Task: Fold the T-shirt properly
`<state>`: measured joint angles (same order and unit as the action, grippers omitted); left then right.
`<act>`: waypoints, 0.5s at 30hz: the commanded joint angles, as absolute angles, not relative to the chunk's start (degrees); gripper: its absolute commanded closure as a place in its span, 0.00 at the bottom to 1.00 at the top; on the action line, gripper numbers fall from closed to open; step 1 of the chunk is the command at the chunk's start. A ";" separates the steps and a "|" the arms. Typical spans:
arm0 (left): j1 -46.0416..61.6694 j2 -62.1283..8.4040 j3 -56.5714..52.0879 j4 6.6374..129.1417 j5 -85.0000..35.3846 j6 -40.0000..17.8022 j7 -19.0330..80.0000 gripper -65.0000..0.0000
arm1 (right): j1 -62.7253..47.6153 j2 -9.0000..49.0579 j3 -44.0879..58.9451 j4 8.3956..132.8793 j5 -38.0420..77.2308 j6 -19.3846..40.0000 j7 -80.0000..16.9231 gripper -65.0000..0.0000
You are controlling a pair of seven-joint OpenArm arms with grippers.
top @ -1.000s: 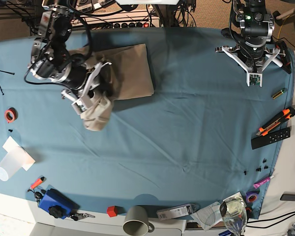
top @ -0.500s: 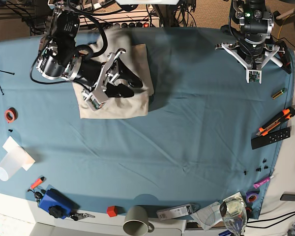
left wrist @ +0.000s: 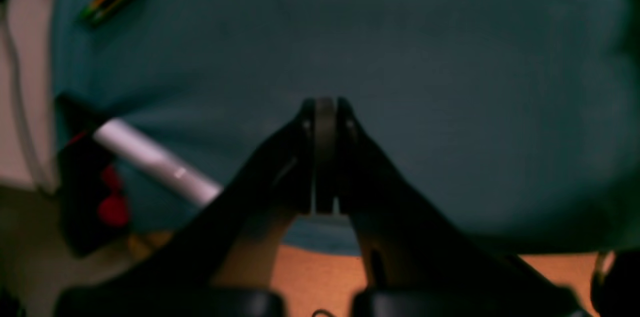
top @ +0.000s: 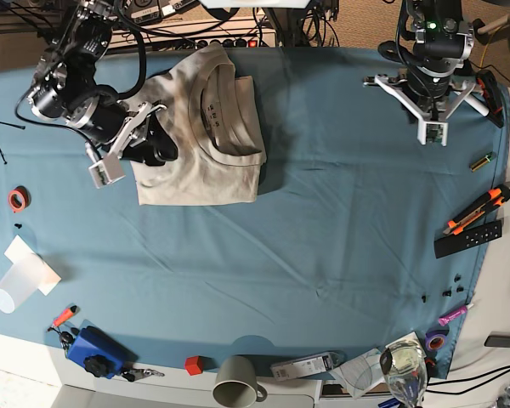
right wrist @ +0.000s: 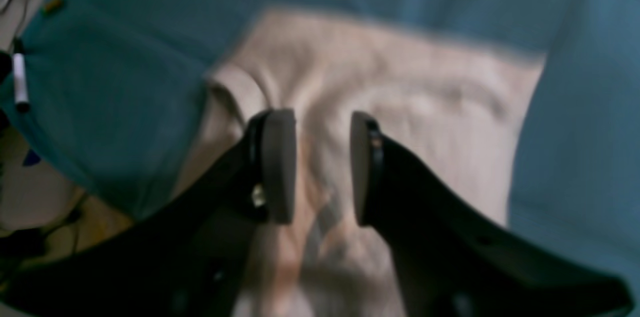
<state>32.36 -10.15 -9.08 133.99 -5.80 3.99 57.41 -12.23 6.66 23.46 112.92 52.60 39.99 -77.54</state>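
Beige cotton, one partly folded T-shirt (top: 200, 144), lies near the table's (top: 323, 221) far-left corner; right gripper (right wrist: 322, 167) hovers parted, empty; left gripper (left wrist: 325, 122) closed, empty.

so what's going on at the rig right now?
Two-arm robot folding a beige T-shirt. The shirt lies only partly folded on the blue cloth, collar facing up. The right pincer hovers over the shirt's edge, jaws apart, holding nothing. The left pincer is parked shut at the far corner, away from the shirt.

Black arm (top: 76, 64), looped cables, white bracket, grey-padded black pincer (right wrist: 322, 167)
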 commanded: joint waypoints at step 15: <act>31.29 -10.33 -9.15 135.00 -19.35 -11.51 51.55 1.00 | -6.15 6.98 21.71 90.39 44.66 40.00 -73.25 1.00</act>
<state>31.22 -10.17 -9.02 133.99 -18.92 -11.44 52.62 -6.52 6.83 22.15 90.19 46.57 40.42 -72.25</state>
